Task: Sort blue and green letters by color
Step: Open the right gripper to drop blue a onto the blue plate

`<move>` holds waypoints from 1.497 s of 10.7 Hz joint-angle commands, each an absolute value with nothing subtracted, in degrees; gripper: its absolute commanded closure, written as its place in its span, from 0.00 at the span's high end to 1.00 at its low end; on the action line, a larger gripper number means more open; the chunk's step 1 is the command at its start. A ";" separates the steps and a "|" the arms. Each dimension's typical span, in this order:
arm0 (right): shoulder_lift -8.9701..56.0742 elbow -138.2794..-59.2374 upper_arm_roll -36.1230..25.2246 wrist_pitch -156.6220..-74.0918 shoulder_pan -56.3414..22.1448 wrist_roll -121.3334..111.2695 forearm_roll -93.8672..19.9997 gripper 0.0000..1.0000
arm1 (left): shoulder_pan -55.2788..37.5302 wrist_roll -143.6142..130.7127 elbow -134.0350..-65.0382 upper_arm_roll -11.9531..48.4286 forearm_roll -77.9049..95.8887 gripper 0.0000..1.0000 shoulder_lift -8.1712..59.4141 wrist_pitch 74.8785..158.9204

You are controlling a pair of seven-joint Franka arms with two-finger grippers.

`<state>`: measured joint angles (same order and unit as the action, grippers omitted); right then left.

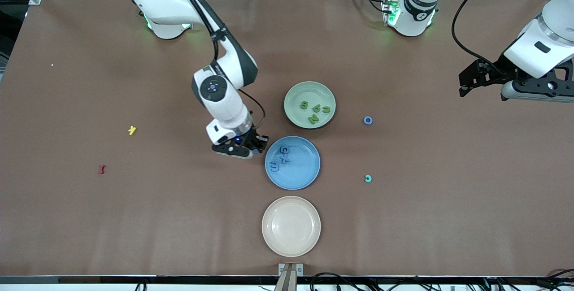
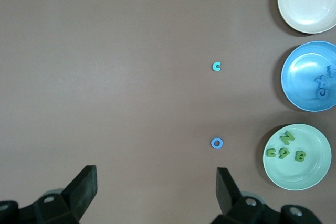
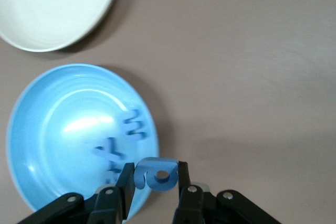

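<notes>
Blue chunky letter (image 3: 156, 174) with small hole, pinched in right hand (image 3: 156, 182), left hand (image 2: 157, 192) open

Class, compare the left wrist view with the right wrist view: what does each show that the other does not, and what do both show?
Only the left wrist view shows the green plate with its green letters, a blue O and a teal C lying loose on the table, and the open left gripper.

Only the right wrist view shows the right gripper shut on a blue letter at the blue plate's rim.

Both show the blue plate holding blue letters, and the cream plate.
</notes>
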<state>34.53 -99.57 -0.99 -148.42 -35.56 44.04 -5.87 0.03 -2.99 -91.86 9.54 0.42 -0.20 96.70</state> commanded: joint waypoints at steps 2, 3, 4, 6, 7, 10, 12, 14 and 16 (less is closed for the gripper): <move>41.30 -91.05 -1.23 -154.75 -38.93 43.51 -6.59 0.10 | 0.18 -1.41 -91.41 9.49 1.41 1.00 -0.18 95.98; 41.92 -90.97 -1.23 -155.73 -39.37 43.77 -6.68 0.42 | 0.18 -1.41 -91.41 9.49 1.41 1.00 -0.18 95.98; 41.92 -91.14 -1.23 -155.74 -39.64 43.86 -6.77 0.99 | 0.18 -1.41 -91.41 9.49 1.32 1.00 -0.09 95.98; 41.75 -91.14 -1.23 -155.30 -39.64 43.51 -6.68 1.00 | 0.18 -1.41 -91.41 9.58 1.32 1.00 -0.09 95.98; 41.49 -91.49 -1.32 -155.04 -39.55 43.42 -6.51 1.00 | 0.09 -1.41 -91.23 9.58 1.32 1.00 0.00 95.98; 40.00 -91.67 -1.32 -148.83 -36.75 38.53 -6.15 1.00 | 0.18 -1.41 -91.23 9.58 1.32 1.00 0.00 96.06; 38.07 -91.84 -1.58 -143.03 -33.68 30.98 -6.06 1.00 | 0.09 -1.41 -91.23 9.58 1.32 1.00 0.00 96.15; 34.56 -93.86 -2.02 -138.97 -29.99 24.03 -5.98 1.00 | 0.09 -1.32 -91.23 9.58 1.14 1.00 0.09 96.33; 31.65 -96.14 -2.28 -137.47 -24.81 16.13 -5.89 1.00 | 0.00 -1.32 -91.23 9.67 0.97 1.00 0.00 96.33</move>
